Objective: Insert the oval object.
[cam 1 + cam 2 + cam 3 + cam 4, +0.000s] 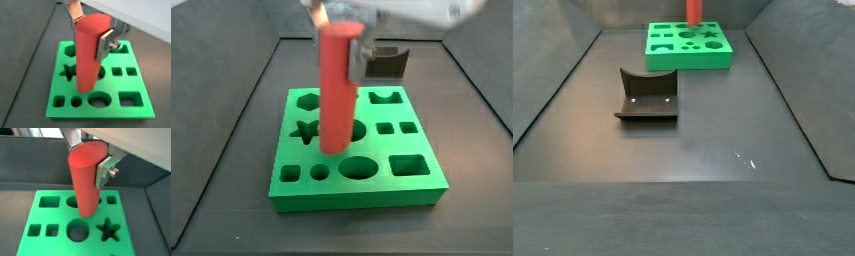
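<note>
Gripper above the green block, fingers closed on the upper end of the oval object. Silver plates press against opposite sides of the red peg in both wrist views; second reading: gripper, peg.

Oval object hangs upright, long axis vertical. Its lower end sits over the middle of the block's top face; how far the tip is above the surface cannot be told from either wrist view. In a side view the peg is held above the block, its base over the cut-outs.

Green block carries shaped holes: star, round and oval openings, several squares and rectangles.

In a side view the block lies at the far end of the dark counter, only the peg's lower part in view above it. Fixture stands nearer, well apart from the block, left of centre.
</note>
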